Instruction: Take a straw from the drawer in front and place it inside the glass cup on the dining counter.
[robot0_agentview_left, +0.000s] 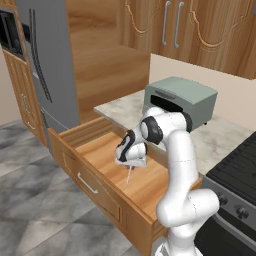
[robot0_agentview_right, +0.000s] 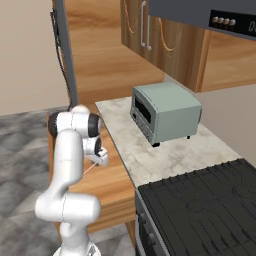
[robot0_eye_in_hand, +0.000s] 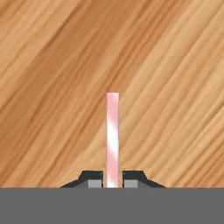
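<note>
Progress: the drawer (robot0_agentview_left: 107, 165) stands pulled open and the straw (robot0_eye_in_hand: 112, 138) is already in the gripper (robot0_eye_in_hand: 112, 180), so the pick looks done; carrying it to the glass cup and dropping it in is still left.
Straw: a thin pink-white stick, running straight out from between the two finger tips over the bare wooden drawer floor in the hand view; in the left base view it hangs as a pale line (robot0_agentview_left: 129, 175) below the hand, its lower end close to the drawer floor, though I cannot tell whether it touches.
Fingers: closed on the straw's near end, one dark tip pressed to each side of it.
Arm pose: it rises from the base, bends at a high elbow by the toaster oven (robot0_agentview_left: 182, 100), then folds down and left so the hand points steeply into the drawer's middle.
Gripper height: low above the drawer floor, inside the drawer's walls.
Next, by my judgement: lift clear of the drawer, then travel to the dining counter.
</note>
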